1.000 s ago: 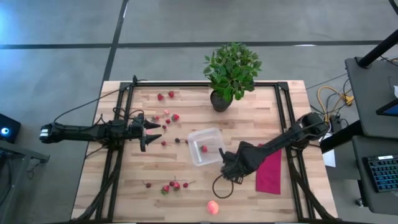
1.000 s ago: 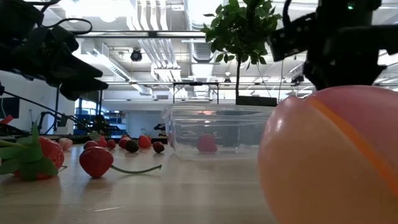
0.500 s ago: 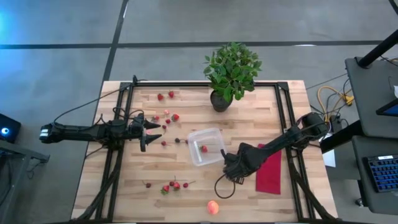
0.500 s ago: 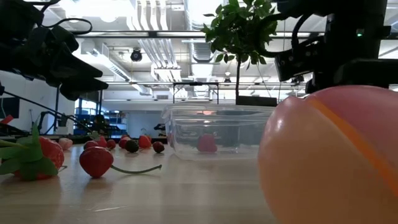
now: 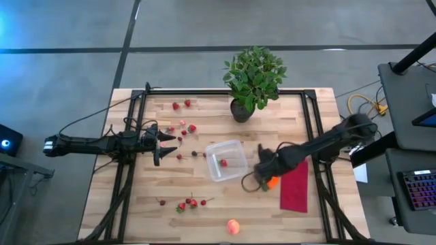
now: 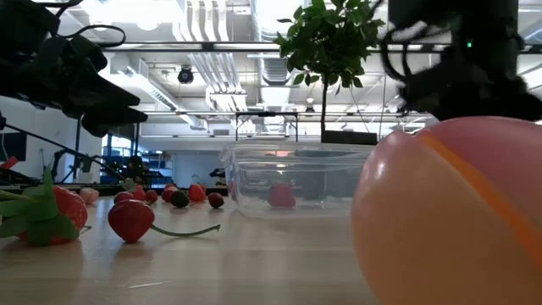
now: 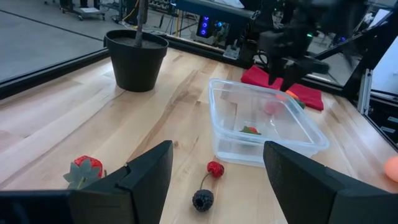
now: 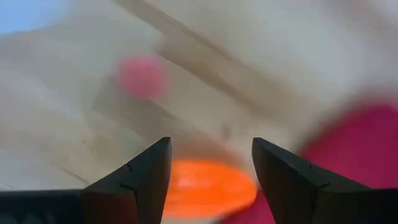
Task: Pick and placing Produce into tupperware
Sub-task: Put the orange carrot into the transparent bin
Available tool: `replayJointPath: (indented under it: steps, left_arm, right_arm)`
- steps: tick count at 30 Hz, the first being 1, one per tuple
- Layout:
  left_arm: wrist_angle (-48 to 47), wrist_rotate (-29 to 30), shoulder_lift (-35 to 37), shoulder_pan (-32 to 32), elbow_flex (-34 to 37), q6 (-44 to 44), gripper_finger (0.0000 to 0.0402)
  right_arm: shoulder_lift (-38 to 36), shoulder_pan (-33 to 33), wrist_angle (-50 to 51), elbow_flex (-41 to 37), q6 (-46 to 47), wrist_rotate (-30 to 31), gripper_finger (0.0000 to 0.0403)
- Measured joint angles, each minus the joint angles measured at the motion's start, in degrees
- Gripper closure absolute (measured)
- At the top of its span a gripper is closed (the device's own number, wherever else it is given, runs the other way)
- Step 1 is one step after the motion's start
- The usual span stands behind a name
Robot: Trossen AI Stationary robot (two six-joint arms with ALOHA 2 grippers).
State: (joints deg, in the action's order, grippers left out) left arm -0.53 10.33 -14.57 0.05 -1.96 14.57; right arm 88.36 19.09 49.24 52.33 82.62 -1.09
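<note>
Right gripper (image 5: 266, 171) just beside the tupperware (image 5: 225, 160), between it and the red cloth (image 5: 296, 185); fingers spread open, carrot (image 5: 272, 182) lying on the tabletop (image 5: 204, 218) beneath them. One strawberry (image 5: 223, 162) inside the tupperware. Peach-orange fruit (image 5: 234, 226) near the tabletop's front edge. Left gripper (image 5: 167, 139) well apart from the tupperware, fingers open, empty.

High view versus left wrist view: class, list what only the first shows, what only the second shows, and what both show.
Only the high view shows the plant's leaves, the strawberry cluster towards the table edge farthest from the plant, and the two strawberries near the plant-side edge. Only the left wrist view shows the wheeled equipment farther off in the room. Both show the tupperware with one strawberry inside, the black pot and the red cloth.
</note>
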Motion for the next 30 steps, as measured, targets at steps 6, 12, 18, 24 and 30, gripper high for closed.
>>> replayJointPath:
  steps: [6,12,18,24,30]
  left_arm:
    - [0.1,0.02,0.02,0.0,0.0,-0.02,0.0164]
    - [-0.03,-0.02,0.0,-0.01,0.0,0.0,0.0164]
    - [0.04,-0.02,0.0,-0.02,0.0,0.0,0.0164]
    - [0.03,0.0,-0.01,0.0,0.0,0.0,0.0164]
    - [0.02,-0.02,0.03,0.0,0.0,-0.02,0.0164]
  right_arm:
    - [-5.9,2.48,-4.49,-6.29,9.75,-5.21,0.0189]
    - [-8.4,5.3,-4.79,-6.99,6.75,-2.92,0.0188]
    - [-7.9,9.19,-4.64,-2.85,-15.42,8.51,0.0188]
    - [-5.38,9.95,-3.12,-1.34,-38.7,0.95,0.0188]
    - [-0.66,10.75,-1.78,-0.63,-47.12,-3.26,0.0188]
